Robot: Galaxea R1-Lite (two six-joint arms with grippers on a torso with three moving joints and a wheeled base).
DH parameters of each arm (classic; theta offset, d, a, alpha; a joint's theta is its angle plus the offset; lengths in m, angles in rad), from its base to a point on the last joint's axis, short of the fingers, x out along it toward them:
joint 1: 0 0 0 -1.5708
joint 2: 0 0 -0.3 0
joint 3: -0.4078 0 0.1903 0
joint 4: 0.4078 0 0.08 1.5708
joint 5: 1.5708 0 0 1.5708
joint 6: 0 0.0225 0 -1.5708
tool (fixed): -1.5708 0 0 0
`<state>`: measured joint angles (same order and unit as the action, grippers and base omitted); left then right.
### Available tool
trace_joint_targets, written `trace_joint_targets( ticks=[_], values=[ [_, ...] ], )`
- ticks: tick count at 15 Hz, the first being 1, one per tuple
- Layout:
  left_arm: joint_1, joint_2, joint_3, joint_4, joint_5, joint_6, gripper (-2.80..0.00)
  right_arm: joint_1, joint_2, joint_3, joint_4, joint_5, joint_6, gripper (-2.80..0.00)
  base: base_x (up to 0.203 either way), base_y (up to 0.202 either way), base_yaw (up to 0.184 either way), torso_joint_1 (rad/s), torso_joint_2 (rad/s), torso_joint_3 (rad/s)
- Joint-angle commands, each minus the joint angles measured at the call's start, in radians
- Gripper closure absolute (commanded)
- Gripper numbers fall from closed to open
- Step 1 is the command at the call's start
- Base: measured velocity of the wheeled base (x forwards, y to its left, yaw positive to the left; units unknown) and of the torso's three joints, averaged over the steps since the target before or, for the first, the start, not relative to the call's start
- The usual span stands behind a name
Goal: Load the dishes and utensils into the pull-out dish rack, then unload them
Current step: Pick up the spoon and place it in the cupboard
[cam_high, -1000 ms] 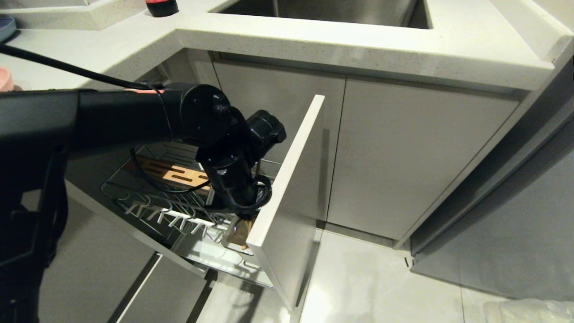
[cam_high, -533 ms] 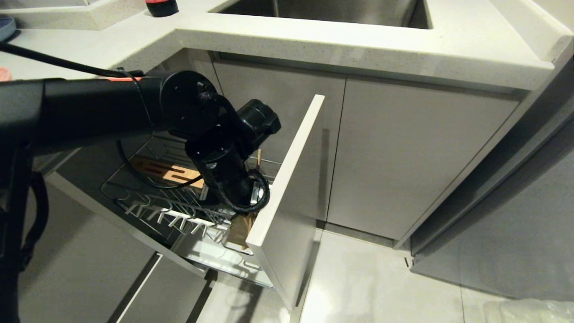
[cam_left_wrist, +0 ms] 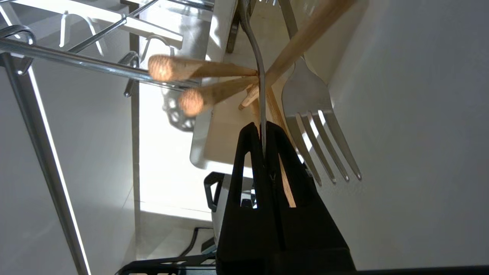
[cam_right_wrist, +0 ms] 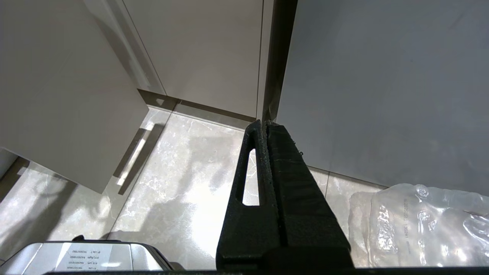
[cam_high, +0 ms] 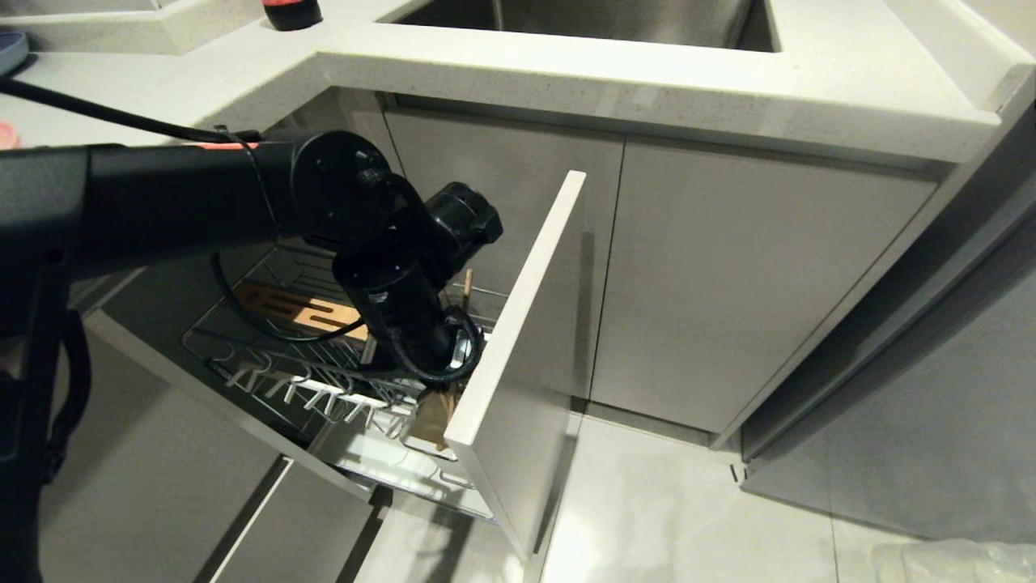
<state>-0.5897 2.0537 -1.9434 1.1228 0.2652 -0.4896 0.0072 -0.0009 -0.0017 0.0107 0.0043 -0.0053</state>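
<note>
Left gripper (cam_left_wrist: 263, 128) pinching thin metal handle of spoon (cam_left_wrist: 255, 57) inside white utensil cup (cam_left_wrist: 225, 145) of pull-out dish rack (cam_high: 324, 380).

Jaws closed tight on the handle; it runs straight out from the fingertips into the cup, bowl end not visible. Chopsticks (cam_left_wrist: 198, 82) stand in the same cup, crossing just beyond the fingertips and touching the handle. A fork (cam_left_wrist: 313, 110) sits tines-up just beside the gripper, against the rack's pale grey front panel (cam_high: 534, 324). Chrome wire rail (cam_left_wrist: 76, 63) passes beside the chopstick ends. Right gripper (cam_right_wrist: 265, 126) pressed shut, empty, over the floor (cam_right_wrist: 183, 183), well apart from the cup, near a clear plastic bag (cam_right_wrist: 420, 221).
</note>
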Motion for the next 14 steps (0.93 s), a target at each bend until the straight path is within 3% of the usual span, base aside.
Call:
trace_joint_targets(
  ticks=[1, 10, 11, 12, 14],
  values=[
    [0.004, 0.013, 0.000, 0.006, 0.002, -0.003, 0.00, 0.000, -0.001, 0.000, 0.000, 0.000, -0.001, 0.00, 0.000, 0.000, 0.000, 0.000, 0.00, 0.000],
    [0.013, 0.028, 0.000, -0.003, -0.001, -0.001, 0.00, 0.000, -0.001, 0.000, 0.000, 0.000, -0.001, 0.00, 0.000, 0.000, 0.000, 0.000, 0.00, 0.000],
    [0.013, 0.028, 0.000, -0.003, -0.001, -0.001, -0.24, 0.000, -0.001, 0.000, 0.000, 0.000, -0.001, 0.00, 0.000, 0.000, 0.000, 0.000, 0.00, 0.000],
    [0.013, 0.028, 0.000, -0.003, -0.001, -0.001, -2.80, 0.000, 0.001, 0.000, 0.000, 0.000, -0.001, 0.00, 0.000, 0.000, 0.000, 0.000, 0.00, 0.000],
    [0.013, 0.028, -0.002, -0.007, -0.001, -0.001, -2.80, 0.000, -0.001, 0.000, 0.000, 0.000, -0.001, 0.00, 0.000, 0.000, 0.000, 0.000, 0.00, 0.000]
  ],
)
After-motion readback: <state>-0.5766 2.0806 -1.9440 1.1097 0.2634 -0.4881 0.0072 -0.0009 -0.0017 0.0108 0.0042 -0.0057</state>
